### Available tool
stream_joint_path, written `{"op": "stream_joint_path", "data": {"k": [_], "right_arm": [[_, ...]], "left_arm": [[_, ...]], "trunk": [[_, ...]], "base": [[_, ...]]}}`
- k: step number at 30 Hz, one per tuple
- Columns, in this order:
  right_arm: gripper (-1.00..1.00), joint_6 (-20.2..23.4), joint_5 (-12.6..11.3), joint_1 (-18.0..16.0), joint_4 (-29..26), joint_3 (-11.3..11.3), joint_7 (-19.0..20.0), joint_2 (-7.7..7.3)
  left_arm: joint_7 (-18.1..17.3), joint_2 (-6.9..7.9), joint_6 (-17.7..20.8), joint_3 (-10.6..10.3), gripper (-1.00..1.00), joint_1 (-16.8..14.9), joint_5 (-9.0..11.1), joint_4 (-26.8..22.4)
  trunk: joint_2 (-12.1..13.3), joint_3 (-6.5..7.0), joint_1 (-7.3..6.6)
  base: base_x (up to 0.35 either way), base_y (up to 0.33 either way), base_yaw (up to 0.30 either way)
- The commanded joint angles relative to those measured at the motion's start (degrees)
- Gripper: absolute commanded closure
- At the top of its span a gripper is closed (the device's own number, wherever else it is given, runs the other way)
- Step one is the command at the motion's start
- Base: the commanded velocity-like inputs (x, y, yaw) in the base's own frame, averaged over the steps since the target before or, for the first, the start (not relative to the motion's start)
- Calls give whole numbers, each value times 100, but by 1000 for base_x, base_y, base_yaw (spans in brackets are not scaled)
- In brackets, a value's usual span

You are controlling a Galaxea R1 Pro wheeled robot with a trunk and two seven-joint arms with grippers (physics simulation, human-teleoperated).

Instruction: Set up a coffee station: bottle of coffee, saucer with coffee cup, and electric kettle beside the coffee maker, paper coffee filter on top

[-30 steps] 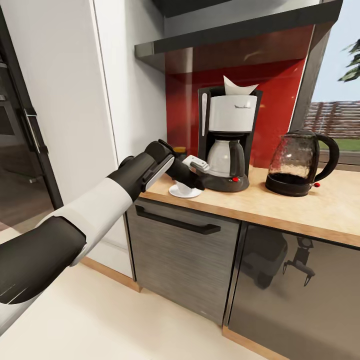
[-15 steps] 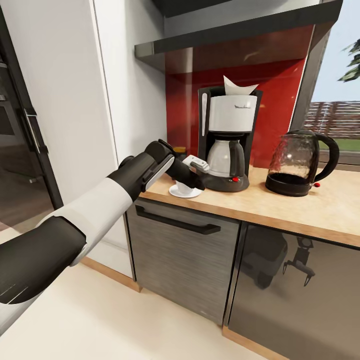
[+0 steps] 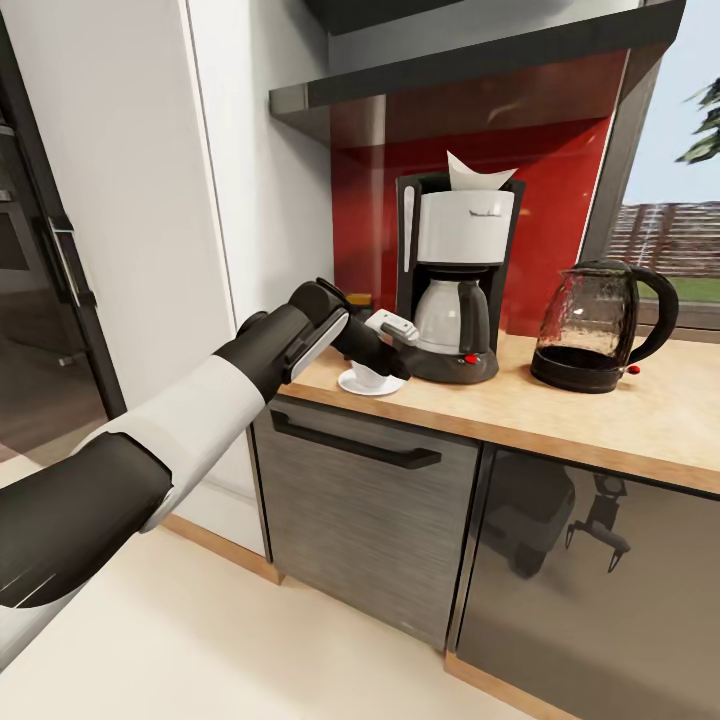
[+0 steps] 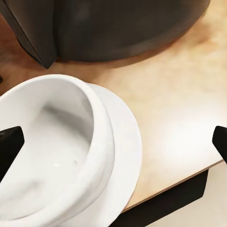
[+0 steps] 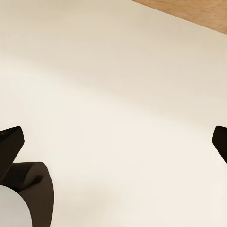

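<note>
The left hand [image 3: 385, 345] hangs wide open over the coffee cup [image 4: 52, 156], gripping nothing, its arm stretched forward from the shoulder. Cup sits on the saucer [image 4: 123, 156] on the bench [image 3: 600, 415], just beside the coffee maker [image 3: 455, 275]

Floor [image 5: 118, 104]: pale cream, plain and unmarked.
Wood strip [image 5: 198, 10]: tan band along the floor's edge.
Right gripper [image 5: 116, 142]: fingers spread wide, dark fingertips [image 5: 10, 142] apart, nothing between them.
Robot part [image 5: 26, 198]: dark rounded piece, white below.
</note>
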Motion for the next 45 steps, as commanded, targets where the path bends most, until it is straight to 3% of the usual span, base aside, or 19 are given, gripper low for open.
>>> {"op": "stream_joint_path", "data": {"k": [1,17,29,45], "right_arm": [[-100,-27,60,-3,-7,-47,35,4],[-100,-26,60,-3,-7,-47,35,3],[-100,-26,60,-3,-7,-47,35,3],[-100,-25,60,-3,-7,-33,43,11]], "left_arm": [[-2,2,22,-12,-100,-6,18,-1],[-7,2,22,-2,-100,-6,20,-6],[-21,2,21,463,-100,-6,52,-114],[-25,1,22,490,-100,-6,53,-256]], "trunk": [[-2,-5,-1],[599,264,-330],[599,264,-330],[599,264,-330]], "base": [[0,0,0],[0,0,0],[-35,0,0],[-91,0,0]]}}
